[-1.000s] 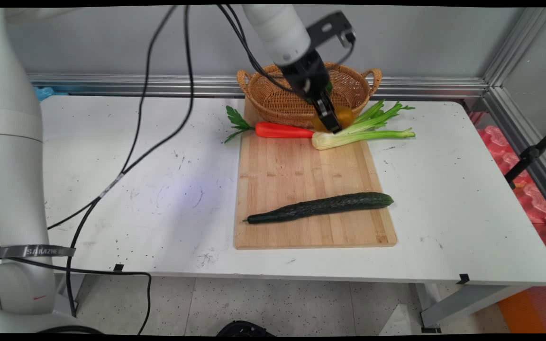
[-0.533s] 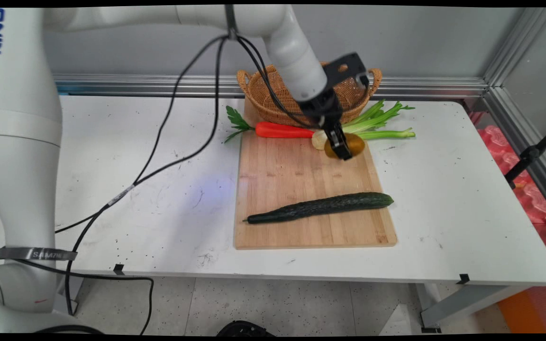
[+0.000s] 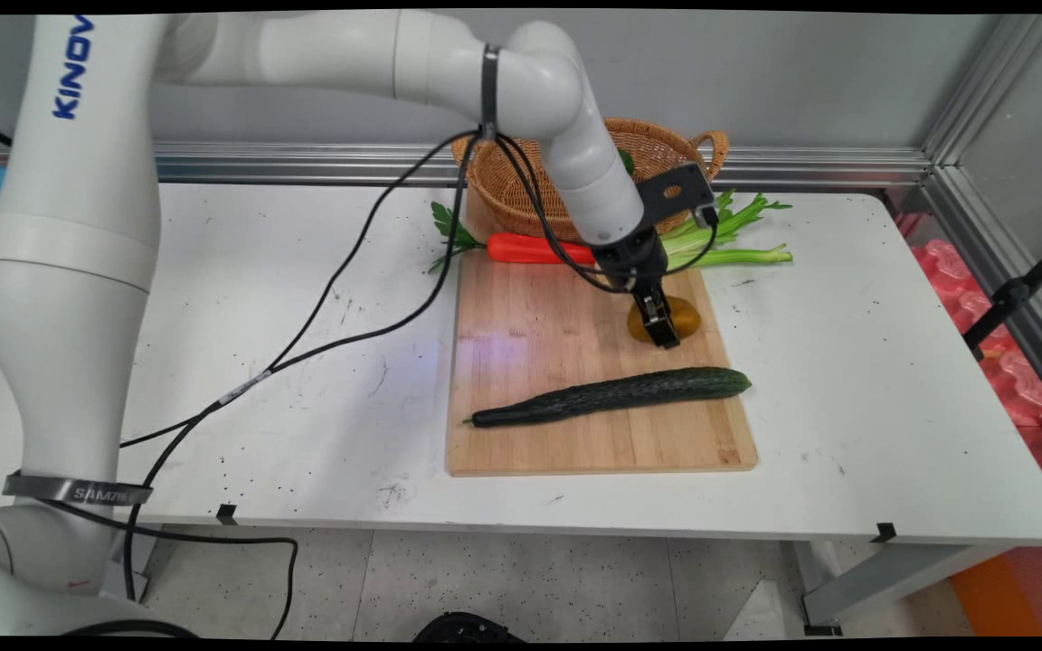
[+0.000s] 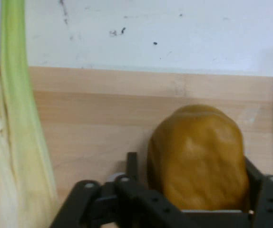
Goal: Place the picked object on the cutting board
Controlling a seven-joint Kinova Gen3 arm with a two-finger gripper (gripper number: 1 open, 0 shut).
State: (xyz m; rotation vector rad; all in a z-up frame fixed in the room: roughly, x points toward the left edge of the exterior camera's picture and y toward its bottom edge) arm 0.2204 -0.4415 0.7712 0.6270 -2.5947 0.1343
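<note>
Tool opening around brown potato, long axis along fingers, over cutting board

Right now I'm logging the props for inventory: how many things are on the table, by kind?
Vegetables: 4 (carrot, celery, cucumber, potato between the opening fingers)
Boards: 1 (board)
Baskets: 1 (basket, something green partly hidden inside, not counted)
Total: 6
</note>
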